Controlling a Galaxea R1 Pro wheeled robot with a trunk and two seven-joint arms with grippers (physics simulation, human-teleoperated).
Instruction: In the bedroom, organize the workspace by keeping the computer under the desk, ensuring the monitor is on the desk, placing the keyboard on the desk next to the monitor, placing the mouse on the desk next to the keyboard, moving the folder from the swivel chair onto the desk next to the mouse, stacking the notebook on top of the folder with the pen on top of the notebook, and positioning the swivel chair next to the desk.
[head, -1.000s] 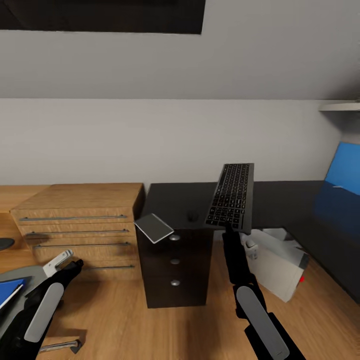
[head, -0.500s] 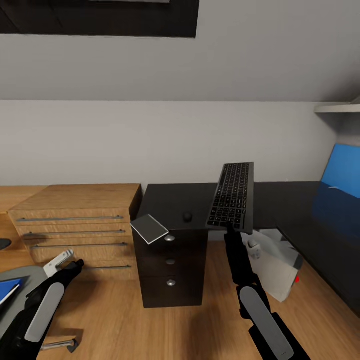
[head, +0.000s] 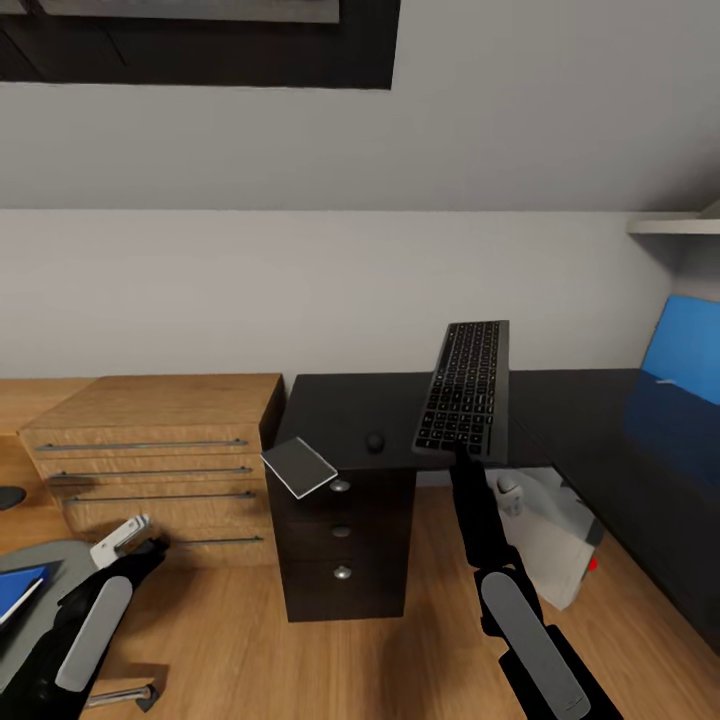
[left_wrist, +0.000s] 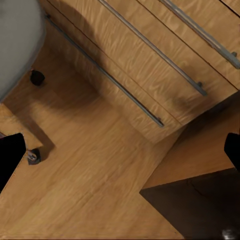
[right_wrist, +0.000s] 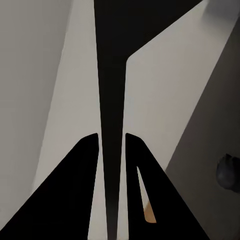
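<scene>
The slim keyboard (head: 463, 390) with dark keys stands tilted up above the front edge of the black desk (head: 580, 410), and my right gripper (head: 462, 455) is shut on its near edge. In the right wrist view the keyboard (right_wrist: 111, 90) runs edge-on between the fingers (right_wrist: 89, 150). The small black mouse (head: 375, 441) lies on the desk just left of it and also appears as the mouse (right_wrist: 227, 171) in the right wrist view. The grey notebook (head: 300, 466) overhangs the desk's left front corner. My left gripper (head: 133, 536) hangs open over the floor by the swivel chair (head: 45, 565), on which a corner of the blue folder (head: 15, 592) lies.
A black three-drawer cabinet (head: 345, 545) stands under the desk's left end, with a light-wood drawer chest (head: 150, 445) to its left. The grey-white computer (head: 545, 530) leans under the desk to the right. The blue back panel (head: 685, 350) rises at far right.
The head camera has shifted slightly, so desk and chest sit a little differently in the picture. The right gripper still holds the keyboard at the same spot; the left arm sits a little lower.
</scene>
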